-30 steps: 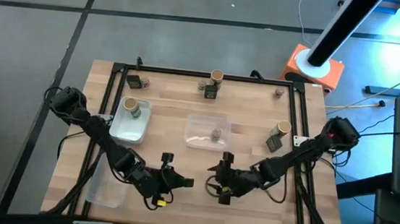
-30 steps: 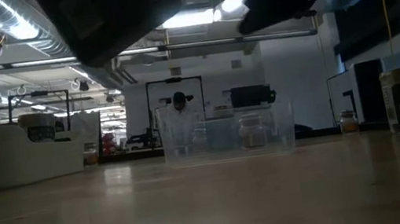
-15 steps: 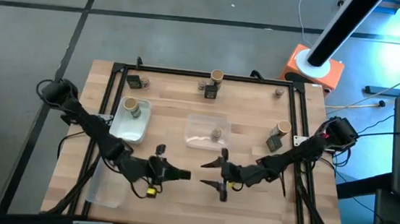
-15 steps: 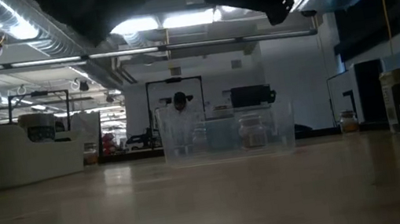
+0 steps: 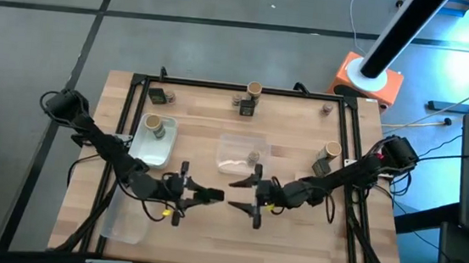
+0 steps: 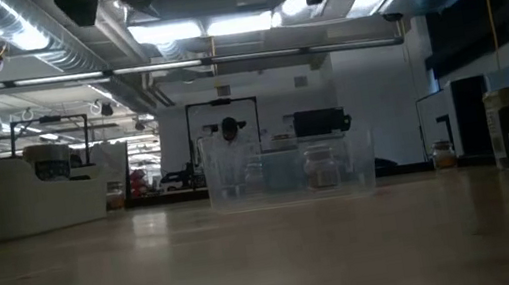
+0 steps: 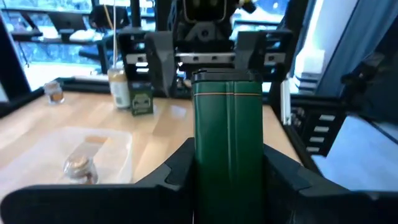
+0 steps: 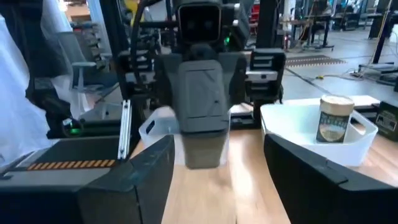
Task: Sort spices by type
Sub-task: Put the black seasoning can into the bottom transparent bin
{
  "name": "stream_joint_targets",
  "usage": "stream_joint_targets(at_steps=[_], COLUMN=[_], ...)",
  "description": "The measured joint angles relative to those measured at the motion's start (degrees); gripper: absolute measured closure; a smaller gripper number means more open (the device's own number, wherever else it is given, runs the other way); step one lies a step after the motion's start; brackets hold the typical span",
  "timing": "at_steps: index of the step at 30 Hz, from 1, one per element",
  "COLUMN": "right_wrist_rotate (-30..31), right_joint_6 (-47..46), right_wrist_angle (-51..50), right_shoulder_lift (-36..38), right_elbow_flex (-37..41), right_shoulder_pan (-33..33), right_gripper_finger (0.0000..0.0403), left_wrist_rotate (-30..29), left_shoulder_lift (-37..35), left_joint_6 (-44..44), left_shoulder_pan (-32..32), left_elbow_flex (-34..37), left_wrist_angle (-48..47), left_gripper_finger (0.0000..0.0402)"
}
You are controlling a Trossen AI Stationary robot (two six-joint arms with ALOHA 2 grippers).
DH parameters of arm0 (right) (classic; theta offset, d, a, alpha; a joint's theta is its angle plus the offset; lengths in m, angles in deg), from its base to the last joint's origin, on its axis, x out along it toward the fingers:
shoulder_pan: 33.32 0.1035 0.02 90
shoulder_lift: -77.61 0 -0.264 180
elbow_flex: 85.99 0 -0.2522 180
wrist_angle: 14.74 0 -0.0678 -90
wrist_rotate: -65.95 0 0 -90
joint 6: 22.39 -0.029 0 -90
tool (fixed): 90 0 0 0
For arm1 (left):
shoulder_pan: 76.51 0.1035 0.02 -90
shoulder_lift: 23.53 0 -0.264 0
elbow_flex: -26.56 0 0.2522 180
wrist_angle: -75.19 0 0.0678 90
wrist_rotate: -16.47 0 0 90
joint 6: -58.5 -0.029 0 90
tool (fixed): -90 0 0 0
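My left gripper [image 5: 212, 196] hovers over the table's near middle, shut on a dark green rectangular packet [image 7: 227, 137], which the right wrist view shows as a grey block [image 8: 202, 118]. My right gripper [image 5: 242, 196] faces it from the right, open, with its fingers [image 8: 130, 177] spread short of the packet. A tan-topped jar [image 5: 157, 126] stands in a white tray [image 5: 149, 150]. A small squat jar [image 5: 253, 158] sits in the clear tray [image 5: 241, 153]. Further jars and packets stand at the far edge [image 5: 250, 99] and at the right [image 5: 327, 158]. My left gripper pinches the green packet between its two fingers [image 7: 177, 177], one on each long side [image 7: 202, 168]. The fingers lie level, pointing toward the table's right, and the packet sticks out past them. It is lifted clear of the table.
Another clear tray [image 5: 124, 224] lies at the near left edge. A packet [image 5: 159, 96] stands at the far left and a small jar [image 5: 327, 109] at the far right. A black frame [image 5: 238, 87] borders the table. In the low view the near wood [image 6: 272, 261] is bare.
Both grippers have risen from the near table and moved a little toward the far edge, leaving the top of the low view. They have tipped up until level, and they now face each other, closer together than before.
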Motion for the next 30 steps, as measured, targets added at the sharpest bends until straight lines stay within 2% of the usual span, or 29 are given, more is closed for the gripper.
stream_joint_targets(at_steps=[7,12,17,27,30], right_wrist_rotate=[0.04,-0.75,-0.83,-3.00,-3.84], right_joint_6=[1.12,3.22,5.30,1.83,1.89], right_wrist_angle=[0.62,5.74,8.90,8.69,8.78], right_shoulder_lift=[-0.02,-0.04,-0.04,-0.04,-1.80], right_elbow_flex=[-0.56,-0.60,-0.62,-0.75,-2.99], right_shoulder_pan=[0.03,0.04,-0.45,-2.60,-2.60], right_gripper_finger=[0.0155,0.0155,0.0155,0.0155,0.0155], left_wrist_rotate=[-1.83,-2.01,-1.99,-2.05,-1.91], left_shoulder_lift=[0.01,0.00,0.02,0.02,0.02], left_joint_6=[-3.55,-5.71,-6.20,-6.62,-7.47], left_shoulder_pan=[0.35,1.08,1.88,1.90,1.90], left_elbow_flex=[-0.02,-0.04,-0.04,-0.04,-0.04], left_wrist_angle=[4.98,8.85,9.83,10.43,11.33], left_gripper_finger=[0.0291,0.0294,0.0290,0.0291,0.0293])
